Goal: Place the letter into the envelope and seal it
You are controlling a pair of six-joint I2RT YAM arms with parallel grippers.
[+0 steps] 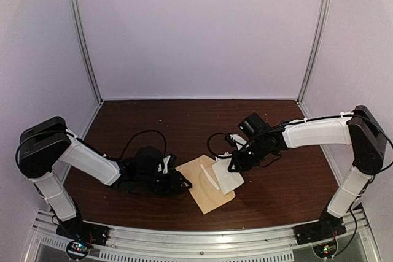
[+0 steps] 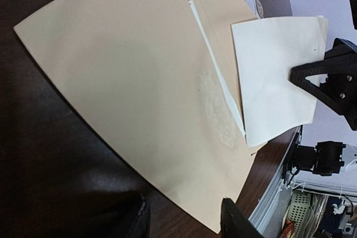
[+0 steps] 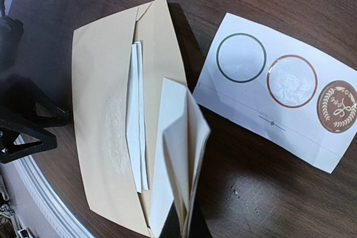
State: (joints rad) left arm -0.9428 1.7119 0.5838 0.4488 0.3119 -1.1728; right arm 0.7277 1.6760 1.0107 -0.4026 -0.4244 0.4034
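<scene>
The overhead view is dim and soft, with a lilac cast on the walls. The dark tabletop [image 1: 184,121] swallows the detail of the black arm parts, and the envelope [image 1: 199,194] is a pale patch. From the left wrist, wide-angle distortion bows the envelope's straight edges. A broad soft shadow lies on the paper ahead of the left tool [image 2: 184,221], its dark fingers [image 2: 237,221] are blurred, and the wall beyond is washed out. From the right wrist, the letter [image 3: 178,137] in the right tool [image 3: 175,224] is out of focus close to the lens, while the sticker card [image 3: 279,98] to its right is sharp, with glare on its glossy circles
</scene>
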